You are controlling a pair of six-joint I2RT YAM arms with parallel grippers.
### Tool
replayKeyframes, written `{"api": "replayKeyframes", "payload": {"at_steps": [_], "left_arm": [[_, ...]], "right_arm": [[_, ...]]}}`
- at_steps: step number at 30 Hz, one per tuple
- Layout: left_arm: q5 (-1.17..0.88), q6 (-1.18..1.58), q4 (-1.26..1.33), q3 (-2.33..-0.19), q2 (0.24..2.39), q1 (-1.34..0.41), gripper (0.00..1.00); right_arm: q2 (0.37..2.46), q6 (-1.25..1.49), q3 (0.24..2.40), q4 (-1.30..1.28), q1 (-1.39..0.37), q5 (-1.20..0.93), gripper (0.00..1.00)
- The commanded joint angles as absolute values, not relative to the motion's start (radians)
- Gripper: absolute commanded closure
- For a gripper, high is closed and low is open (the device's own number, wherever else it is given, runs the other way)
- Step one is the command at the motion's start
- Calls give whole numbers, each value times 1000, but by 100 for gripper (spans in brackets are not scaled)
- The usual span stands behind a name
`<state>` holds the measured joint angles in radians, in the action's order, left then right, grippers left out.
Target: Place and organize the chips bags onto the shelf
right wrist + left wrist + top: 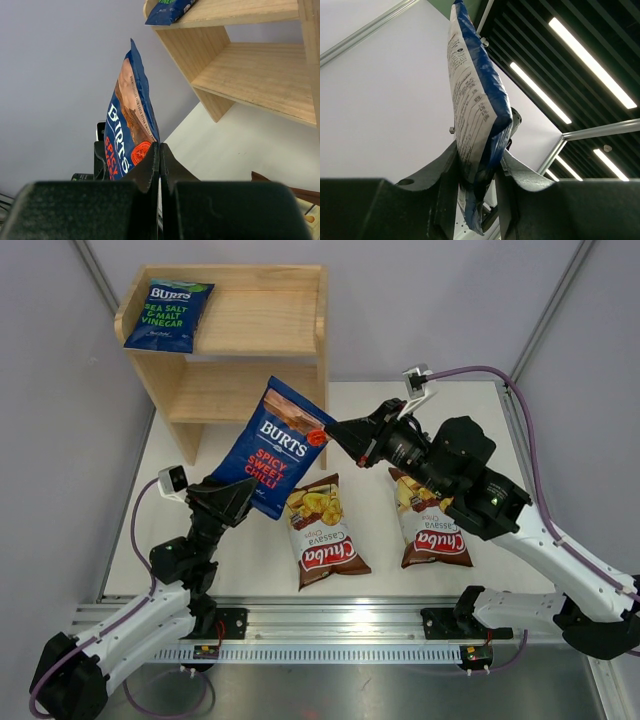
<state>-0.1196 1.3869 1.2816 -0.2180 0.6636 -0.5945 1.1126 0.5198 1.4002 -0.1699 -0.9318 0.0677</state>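
Observation:
A blue Burts chips bag [270,445] with red lettering hangs tilted above the white table, in front of the wooden shelf [265,315]. My right gripper [330,433] is shut on its right edge, beside the red seal [140,152]. My left gripper [240,495] grips its lower left corner, and in the left wrist view the bag [475,100] sits pinched between both fingers [447,175]. Another blue Burts bag [168,315] with green text lies on the shelf's top tier at the left. Two brown Chuba bags [320,530] [430,520] lie flat on the table.
The shelf's lower tier [235,390] holds nothing. The shelf stands at the table's back left, close to the grey wall. A metal rail [330,625] carrying both arm bases runs along the near edge.

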Motion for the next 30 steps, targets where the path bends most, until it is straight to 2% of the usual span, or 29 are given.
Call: {"api": "replayKeyframes", "payload": {"at_steps": [1, 8, 9, 10, 11, 13, 15, 19, 22, 24, 27, 30], "left_arm": [[-109, 1359, 1474, -230, 664, -600, 68], [-118, 1329, 1323, -262, 629, -600, 79], [-121, 1316, 1281, -288, 614, -600, 80], [-126, 1299, 1184, -302, 600, -600, 82], [-127, 1272, 1131, -317, 569, -600, 88], [-120, 1246, 1010, -357, 542, -600, 89], [-109, 1227, 956, -380, 523, -600, 92], [-89, 1218, 789, -472, 529, -600, 96], [-35, 1207, 555, -564, 538, -600, 100], [21, 1197, 461, -665, 554, -598, 99], [119, 1192, 187, -840, 604, -595, 97], [198, 1218, 50, -979, 675, -578, 97]], "right_arm": [[1092, 511, 1391, -83, -919, 138, 100], [1091, 502, 1390, -81, -919, 133, 100], [1085, 489, 1391, -93, -919, 153, 97], [1078, 482, 1393, -100, -919, 164, 71], [1072, 477, 1391, -109, -919, 175, 59], [1048, 459, 1388, -130, -917, 204, 53], [1023, 448, 1385, -150, -917, 242, 34], [968, 425, 1370, -196, -919, 302, 21], [895, 422, 1327, -219, -917, 342, 18], [838, 423, 1298, -222, -917, 363, 18], [783, 426, 1255, -230, -917, 379, 18], [753, 428, 1235, -245, -919, 382, 17]]}}
